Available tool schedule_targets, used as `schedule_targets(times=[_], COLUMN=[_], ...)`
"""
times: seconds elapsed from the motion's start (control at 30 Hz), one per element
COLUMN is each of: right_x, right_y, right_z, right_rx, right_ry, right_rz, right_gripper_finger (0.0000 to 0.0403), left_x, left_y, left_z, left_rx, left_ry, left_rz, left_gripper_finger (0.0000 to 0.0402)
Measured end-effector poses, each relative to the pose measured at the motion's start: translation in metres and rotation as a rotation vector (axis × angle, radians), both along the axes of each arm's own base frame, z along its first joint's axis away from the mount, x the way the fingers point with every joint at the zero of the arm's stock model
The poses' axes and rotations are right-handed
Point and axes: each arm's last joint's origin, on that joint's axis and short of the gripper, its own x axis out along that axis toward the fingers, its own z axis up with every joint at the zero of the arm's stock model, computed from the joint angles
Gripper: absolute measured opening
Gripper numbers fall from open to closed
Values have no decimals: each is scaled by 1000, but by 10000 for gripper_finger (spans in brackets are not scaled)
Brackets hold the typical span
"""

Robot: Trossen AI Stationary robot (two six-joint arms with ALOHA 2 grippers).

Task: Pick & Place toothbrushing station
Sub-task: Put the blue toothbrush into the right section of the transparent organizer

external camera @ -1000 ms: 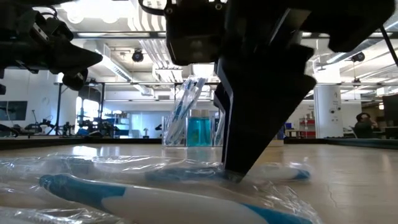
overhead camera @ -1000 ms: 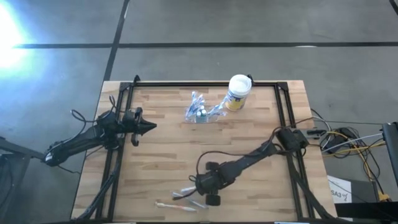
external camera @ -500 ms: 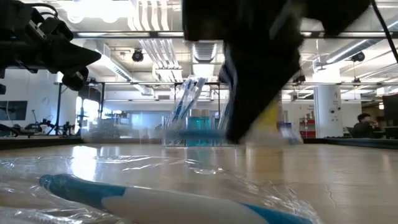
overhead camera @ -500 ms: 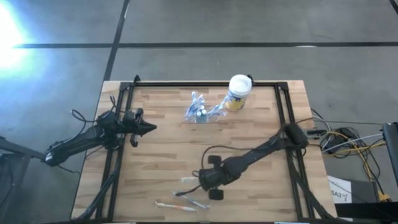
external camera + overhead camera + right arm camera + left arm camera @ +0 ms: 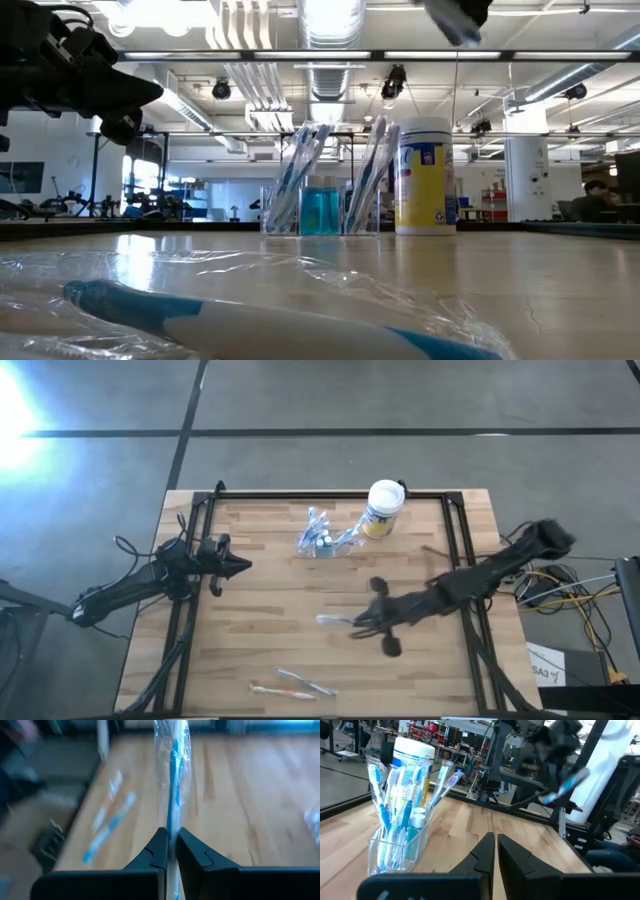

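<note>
1. Loose brushes [image 5: 298,682]: two wrapped toothbrushes are lying at the near edge of the table [image 5: 260,610], well apart from both arms. In the low view one of them [image 5: 250,320] is filling the foreground in its clear film.

2. Right gripper [image 5: 352,622]: it is hanging over the middle of the table, fingers pinched shut on a wrapped brush [image 5: 172,775] that is sticking forward out of the grip, as its wrist view shows. The high view shows the same brush [image 5: 332,620] pointing toward the left arm.

3. Left gripper [image 5: 243,565]: it is waiting at the left side of the table, fingers [image 5: 487,857] pressed together with nothing between them.

4. Station [image 5: 320,540]: the clear holder is standing upright near the far edge, already crowded with brushes, just beside the white canister [image 5: 382,508]; whether the two are touching cannot be told.

5. Handling advice, as a judgement: the step appears to be carrying the held brush to the station. The film looks slippery, so the pinch wants keeping firm. The brush wants tipping near upright before lowering, aimed at a gap between the standing brushes, with the approach kept clear of the canister and the light holder not nudged.
</note>
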Motion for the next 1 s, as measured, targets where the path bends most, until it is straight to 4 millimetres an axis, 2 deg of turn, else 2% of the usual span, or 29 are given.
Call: schedule_targets(times=[0.1, 0.27, 0.53, 0.63, 0.73, 1.0], right_x=[-26, -55, -88, -99, -107, -120], right_y=[-12, -30, -48, -55, -61, -70], right_z=[0, -17, -64, -80, -87, -93], right_rx=[37, 13, -12, -9, -7, -60], right_ry=[-154, -355, -612, -645, -668, -714], right_rz=[8, -15, -58, -104, -150, -172], right_gripper_finger=[14, 14, 14, 14, 14, 14], left_x=[0, 0, 0, 1, 1, 1], left_y=[0, 1, 1, 1, 2, 2], left_z=[0, 0, -2, -3, -3, -4], left_rx=[4, 4, 16, 18, 20, 33], left_ry=[-1, 0, -2, -1, 1, 7], left_rz=[13, 26, 27, 33, 58, 73], left_gripper_finger=[25, 25, 25, 25, 25, 25])
